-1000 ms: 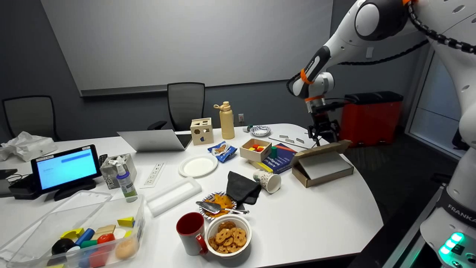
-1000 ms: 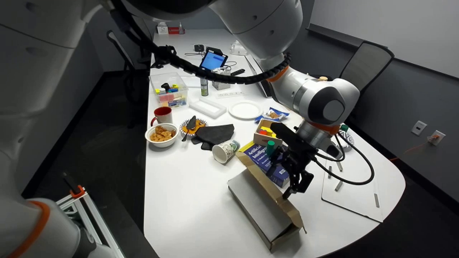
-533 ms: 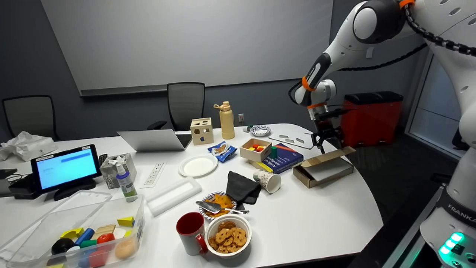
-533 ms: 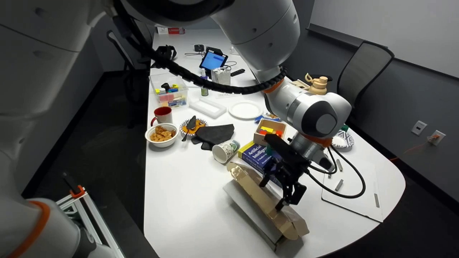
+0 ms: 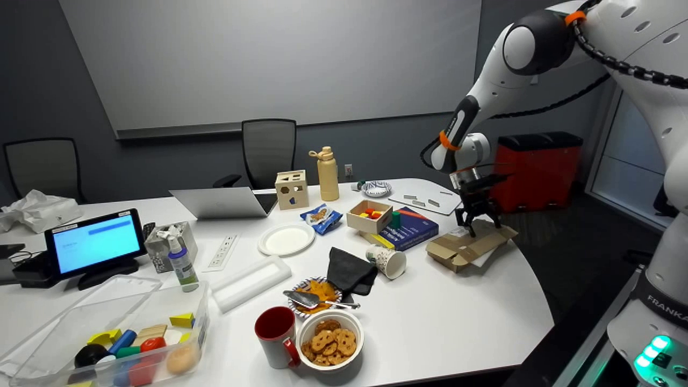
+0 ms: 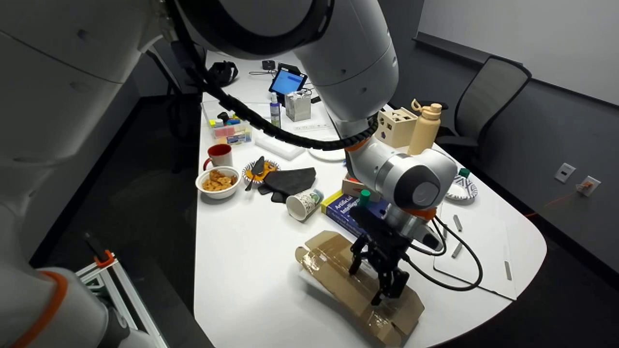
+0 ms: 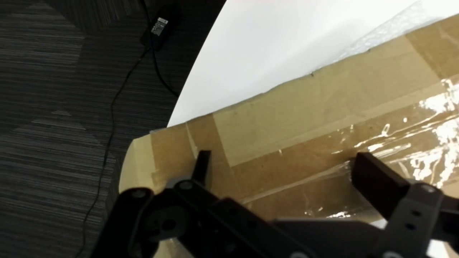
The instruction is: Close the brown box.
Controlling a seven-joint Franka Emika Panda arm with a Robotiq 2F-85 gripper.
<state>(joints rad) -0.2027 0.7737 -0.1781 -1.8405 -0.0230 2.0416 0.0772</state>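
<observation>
White and wide, the table ends in a curve, and the arm stretches over that rounded end from a base off the nearest corner. At that end lies the box, one short side close to the curved edge, its long axis running from there inward. The lid leans down over it, free long edge facing the base's corner and not yet flush; the book lies near the opposite, seemingly hinged side. What the coming move turns on: the lid is directly beneath the gripper, whose fingers stand well spread, roughly along that long axis, pinching nothing. Whether the tips touch cardboard I cannot tell. A white strip shows beneath the free edge, so I judge closing nearly done; a press downward, nearer that edge, should serve better than a sideways push.
</observation>
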